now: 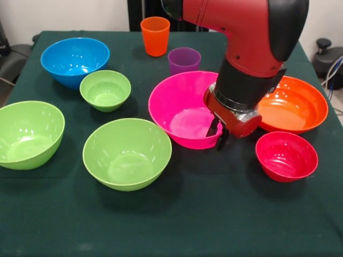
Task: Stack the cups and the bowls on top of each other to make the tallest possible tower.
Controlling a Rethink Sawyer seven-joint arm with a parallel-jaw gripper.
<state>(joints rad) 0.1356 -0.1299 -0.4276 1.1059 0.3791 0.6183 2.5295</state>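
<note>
Nearest us on the counter (177,225) sits the biggest lime bowl (127,154), w/ a second lime bowl (29,134) at the left edge and the small red bowl (286,156) on the right. All upright, all apart, nothing stacked yet, so we judge the tower isn't started.

Mid-counter, the claw (216,135) hangs at the pink bowl (184,108), over its right rim. Two dark fingers (213,128) show w/ a gap btwn them, so we read it as spread and holding nothing. One finger looks inside the rim, the other outside, though we can't be sure of that.

Risks as we see them: the rim is thin, glossy and curved, so a pinch there may slip or tip the bowl as it lifts. The orange bowl (295,104) sits just beside the pink one, partly behind the arm, and the red one is near too, so a swinging bowl could knock either.

Further back, the small lime bowl (105,90) and the blue bowl (74,61) sit left. The purple cup (184,60) stands just behind the pink bowl, and dragging the pink one back could topple it. The orange cup (155,36) stands farthest. No yellow cup visible.
</note>
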